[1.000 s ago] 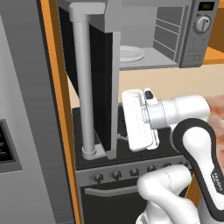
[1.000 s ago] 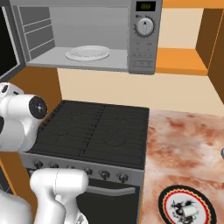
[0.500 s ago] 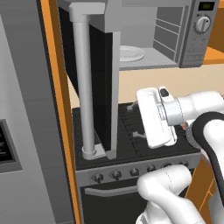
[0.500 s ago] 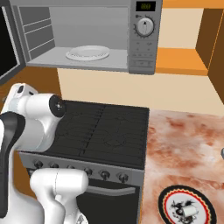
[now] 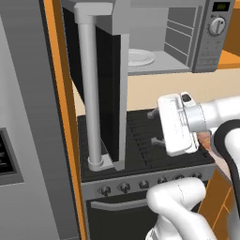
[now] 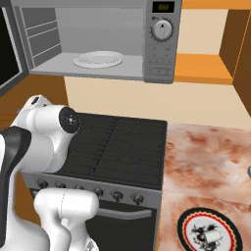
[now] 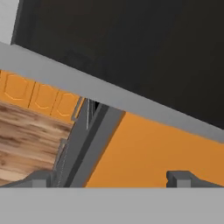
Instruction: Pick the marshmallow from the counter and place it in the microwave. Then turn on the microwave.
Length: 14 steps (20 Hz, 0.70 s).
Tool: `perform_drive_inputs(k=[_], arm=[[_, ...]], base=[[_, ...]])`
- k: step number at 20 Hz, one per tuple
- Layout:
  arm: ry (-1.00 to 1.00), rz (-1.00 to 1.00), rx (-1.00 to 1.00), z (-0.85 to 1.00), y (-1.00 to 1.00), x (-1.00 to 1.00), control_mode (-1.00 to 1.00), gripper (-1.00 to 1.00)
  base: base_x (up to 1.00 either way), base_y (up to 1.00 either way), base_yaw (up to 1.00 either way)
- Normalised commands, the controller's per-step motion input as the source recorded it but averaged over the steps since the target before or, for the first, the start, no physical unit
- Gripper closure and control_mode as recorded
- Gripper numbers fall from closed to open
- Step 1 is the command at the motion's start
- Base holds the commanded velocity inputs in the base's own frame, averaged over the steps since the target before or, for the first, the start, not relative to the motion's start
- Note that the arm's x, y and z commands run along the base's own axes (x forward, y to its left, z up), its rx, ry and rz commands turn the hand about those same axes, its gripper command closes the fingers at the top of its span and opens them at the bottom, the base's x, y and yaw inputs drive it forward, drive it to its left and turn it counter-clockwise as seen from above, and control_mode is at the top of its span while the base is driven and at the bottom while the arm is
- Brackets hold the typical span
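**While the marshmallow lies on the counter, the empty gripper hangs open by the microwave door**

Where the right base view is nearest, at about 5 o'clock, the marshmallow (image 6: 212, 236) sits as a small off-white lump on a round plate with a red and black rim (image 6: 188, 221). That plate rests on the mottled pinkish counter (image 6: 211, 162), which runs back towards 3 o'clock, just beside the black stovetop (image 6: 122, 147).

In the left base view the gripper (image 5: 153, 127) hangs at about 3 o'clock, in front of the stovetop (image 5: 140, 145) and above the row of oven knobs (image 5: 124, 187). Its fingers (image 5: 152, 115) point towards 9 o'clock, at the swung-open microwave door (image 5: 110, 84). They stand wide apart with nothing between them. The hand view agrees: the gripper (image 7: 111, 180) shows one tip (image 7: 41, 179) at 7 o'clock and the other at 5 o'clock, well apart, facing dark door glass (image 7: 131, 52) over a grey strip and an orange panel (image 7: 153, 153).

The door's long grey bar handle (image 5: 89, 89) stands upright at 10 o'clock of the left base view. Farther back, the microwave (image 6: 162, 54) is open at 12 o'clock of the right base view, a round white plate (image 6: 98, 60) lying on its floor and the dial (image 6: 162, 29) to its right, at 1 o'clock
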Motion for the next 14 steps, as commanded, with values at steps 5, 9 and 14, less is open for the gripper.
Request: perform_drive_inputs(k=[5, 9, 14], arm=[[0.15, -0.21, 0.0, 0.0, -0.32, 0.0, -1.0, -1.0], [0.15, -0.18, 0.0, 0.0, -0.27, 0.0, -1.0, -1.0], [0.13, -0.18, 0.0, 0.0, -0.19, 0.0, -1.0, -1.0]], base=[[0.0, 0.0, 0.0], [0.0, 0.0, 0.0], [0.0, 0.0, 0.0]])
